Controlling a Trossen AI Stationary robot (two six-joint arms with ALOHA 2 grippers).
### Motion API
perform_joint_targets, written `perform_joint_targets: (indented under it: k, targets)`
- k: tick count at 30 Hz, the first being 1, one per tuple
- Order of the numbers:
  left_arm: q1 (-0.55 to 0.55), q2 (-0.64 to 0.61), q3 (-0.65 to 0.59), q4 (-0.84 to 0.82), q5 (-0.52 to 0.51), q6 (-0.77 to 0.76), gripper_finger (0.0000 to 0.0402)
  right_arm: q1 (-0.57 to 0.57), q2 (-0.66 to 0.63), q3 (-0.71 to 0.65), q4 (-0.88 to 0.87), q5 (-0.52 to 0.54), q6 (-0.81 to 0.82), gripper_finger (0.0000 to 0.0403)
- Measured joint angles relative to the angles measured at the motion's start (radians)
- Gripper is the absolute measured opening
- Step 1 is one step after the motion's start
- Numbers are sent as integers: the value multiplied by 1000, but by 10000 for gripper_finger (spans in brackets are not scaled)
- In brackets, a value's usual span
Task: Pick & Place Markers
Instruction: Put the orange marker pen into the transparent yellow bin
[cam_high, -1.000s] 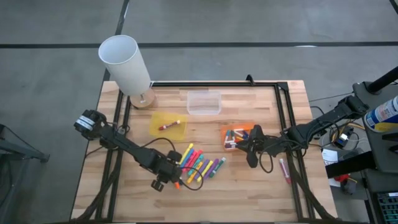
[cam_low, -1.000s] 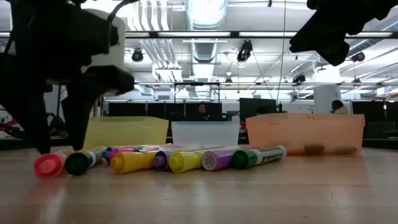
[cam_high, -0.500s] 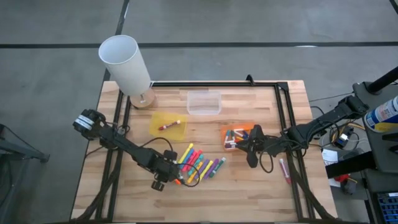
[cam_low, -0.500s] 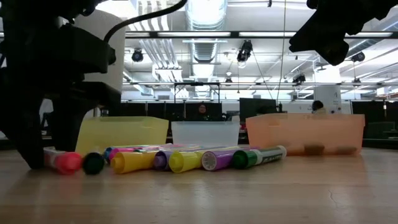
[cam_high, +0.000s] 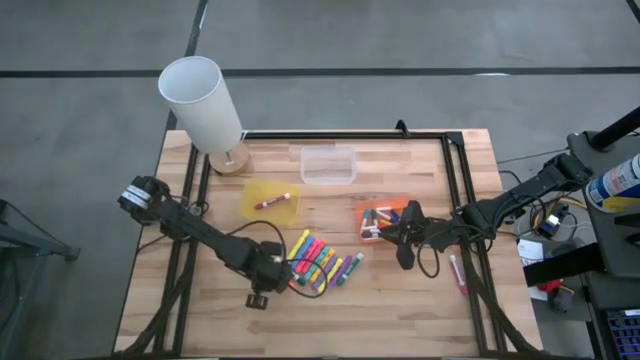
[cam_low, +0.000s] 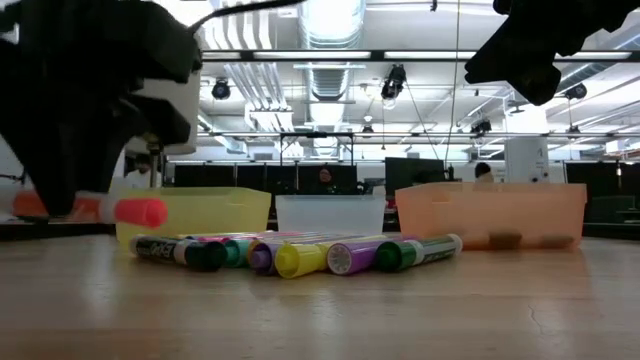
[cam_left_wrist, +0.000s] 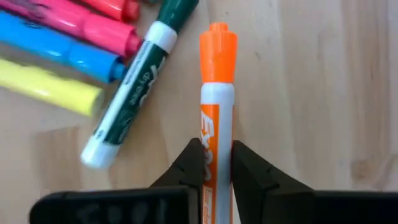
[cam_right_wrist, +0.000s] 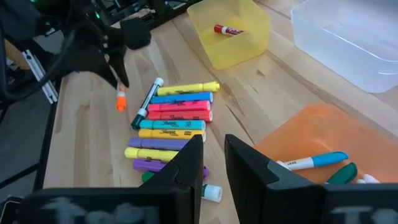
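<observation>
Wooden table (cam_high: 400, 300) beneath bright ceiling lights (cam_low: 330, 20)

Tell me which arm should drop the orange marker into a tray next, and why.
Left. Its pincer already grips the orange marker, lifted off the table; the right pincer holds nothing, near the orange tray.

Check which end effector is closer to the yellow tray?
Left. The left end effector sits just in front of the yellow tray, holding an orange marker; the right end effector hovers over the orange tray.
</observation>
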Motion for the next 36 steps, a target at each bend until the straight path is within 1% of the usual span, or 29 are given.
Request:
perform_joint_targets:
  k: [3, 8, 10, 15, 17, 21, 23, 25, 30, 31, 36]
  targets:
    - [4, -2, 69, -146, -77, 21, 46, 0, 0, 0, 0, 0, 0, 60]
    - [32, -5, 181, -364, -285, 81, 48, 0, 0, -1, 0, -1, 0, 59]
    - [52, -10, 213, -430, -352, 111, 50, 0, 0, -1, 0, -1, 0, 59]
    - [148, -50, 232, -502, -468, 190, 52, 0, 0, -2, 0, -3, 0, 59]
    - [203, -66, 221, -500, -486, 215, 53, 0, 0, -2, 0, -3, 0, 60]
    - [328, -87, 195, -500, -487, 251, 53, 0, 0, -2, 0, -3, 0, 63]
    - [392, -93, 184, -497, -472, 273, 53, 0, 0, -3, 0, -3, 0, 63]
    - [456, -98, 166, -479, -426, 293, 54, 0, 0, -3, 0, -3, 0, 61]
    - [592, -100, 111, -409, -236, 315, 55, 0, 0, -3, 0, -3, -1, 57]
    - [611, -100, 100, -395, -219, 315, 55, 0, 0, -3, 0, -3, -1, 57]
    - [673, -100, 63, -355, -214, 321, 66, 0, 0, -4, 0, -3, -1, 57]
